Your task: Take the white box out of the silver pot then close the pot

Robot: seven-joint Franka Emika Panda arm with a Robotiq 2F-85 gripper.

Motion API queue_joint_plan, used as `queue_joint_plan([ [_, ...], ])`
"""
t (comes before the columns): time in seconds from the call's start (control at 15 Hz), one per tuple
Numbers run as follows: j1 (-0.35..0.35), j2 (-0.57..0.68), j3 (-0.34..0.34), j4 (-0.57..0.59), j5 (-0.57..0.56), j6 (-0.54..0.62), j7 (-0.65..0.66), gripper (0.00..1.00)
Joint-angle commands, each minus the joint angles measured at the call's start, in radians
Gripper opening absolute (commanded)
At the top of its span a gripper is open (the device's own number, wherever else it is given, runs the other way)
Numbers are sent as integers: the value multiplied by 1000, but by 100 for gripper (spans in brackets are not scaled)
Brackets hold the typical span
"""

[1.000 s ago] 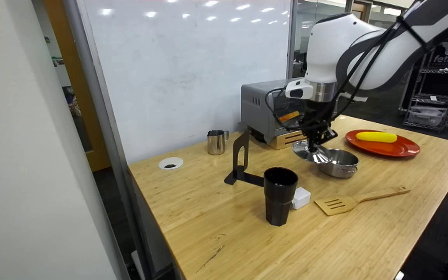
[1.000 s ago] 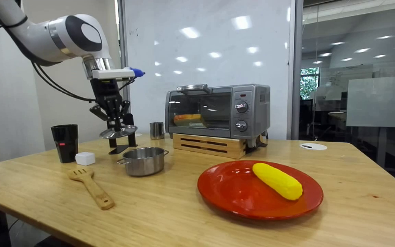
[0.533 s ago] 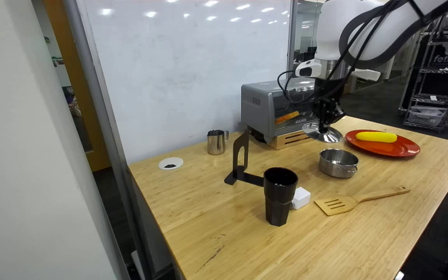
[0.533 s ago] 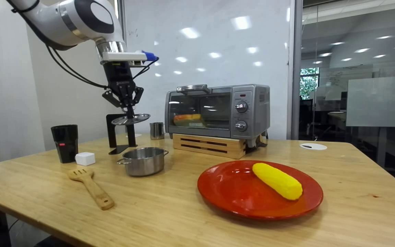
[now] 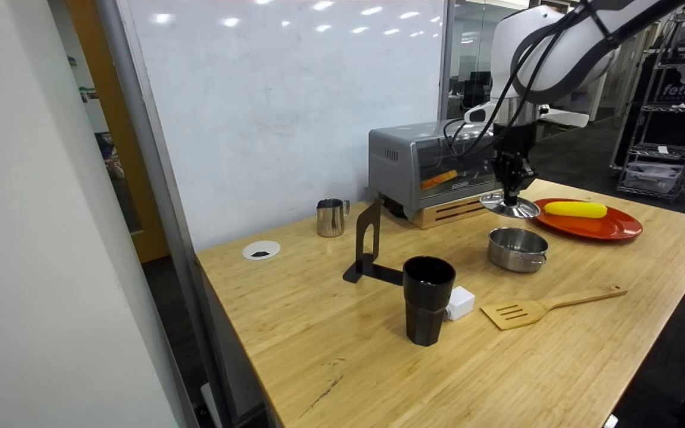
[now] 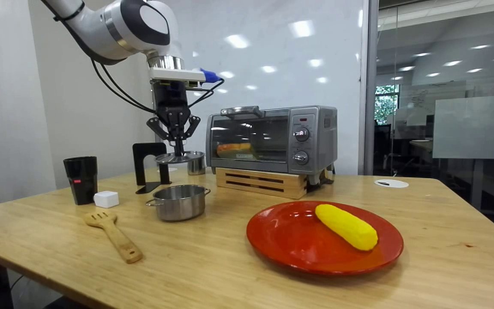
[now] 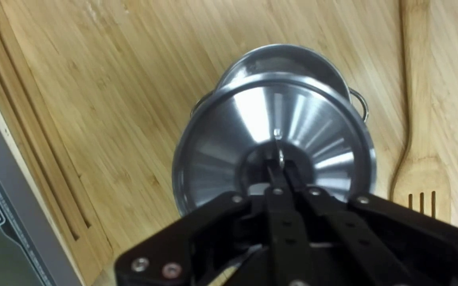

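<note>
in an exterior view, the black two-fingered claw (image 5: pixel 511 200) hung above the light wooden desk (image 5: pixel 348 333), pinched narrow on a shiny round metal lid (image 5: pixel 522 210) that seemed slightly tilted. below it stood the low round silver metal pot (image 5: pixel 513 260), uncovered. the tiny plain white box (image 5: pixel 461 302) lay outside the pot, well to one side of the claw, just beside a tall black cup (image 5: pixel 427 300); whether they touched could not be told. closing the pot looked like the step in hand.

in the wrist view, the claw had only the lid's thin metal loop handle (image 7: pixel 281 157) between its tips, so the lid might swing or slip. part of the pot showed past the lid, on the side away from the claw's body. the slanted view could explain some of that; but if the lid was truly off centre, a straight drop would probably catch its edge on the pot, tipping the lid or shoving the pot along.

in an exterior view, there was a gap beneath the lid, so letting go at that height could send it down crooked. the boxy grey toaster oven (image 6: pixel 272 139) stood near the claw on one side; too wide a sideways correction might knock against it.
</note>
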Motion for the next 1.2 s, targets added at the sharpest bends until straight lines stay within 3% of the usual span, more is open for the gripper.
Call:
queue_joint_plan([
  [0.0,-21,78,0,57,20,-11,23,1],
  [0.47,-17,146,4,61,-23,-18,107,1],
  [1.13,-16,120,10,3,-60,-10,113,1],
])
